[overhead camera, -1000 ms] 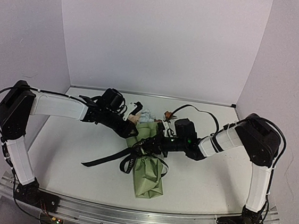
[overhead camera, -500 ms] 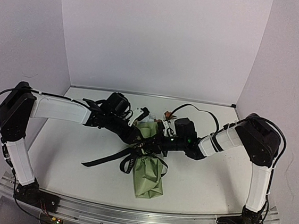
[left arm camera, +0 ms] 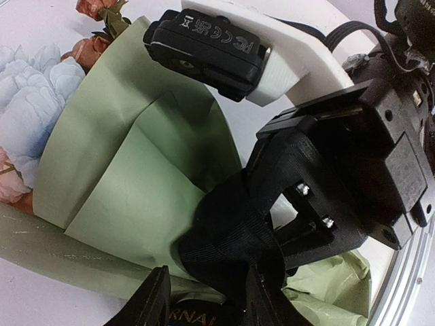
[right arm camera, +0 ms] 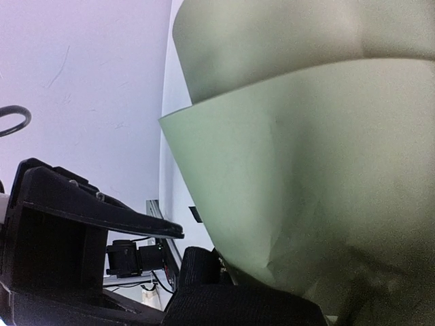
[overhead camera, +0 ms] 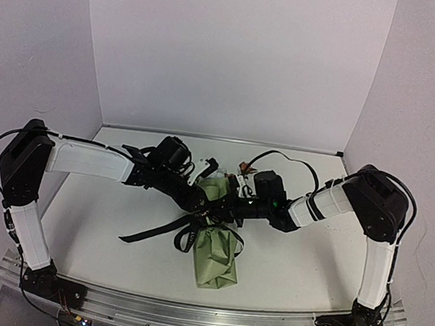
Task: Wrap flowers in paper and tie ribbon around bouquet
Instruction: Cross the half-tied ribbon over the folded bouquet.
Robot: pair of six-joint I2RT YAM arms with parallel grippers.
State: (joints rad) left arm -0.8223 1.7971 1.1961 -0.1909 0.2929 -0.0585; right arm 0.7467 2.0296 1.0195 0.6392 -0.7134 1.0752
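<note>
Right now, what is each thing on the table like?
bouquet, lying down, wrapped in paper
flowers, heads poking out the wide end
ribbon, looped round the middle, one tail loose
left tool, fingers straddling the ribbon, grip unclear
right tool, shut on the ribbon

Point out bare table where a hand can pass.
Bare: near right, between bouquet and right arm; near left, between the ribbon tail and left arm. Crowded: the middle, where both arms meet over the bouquet.
</note>
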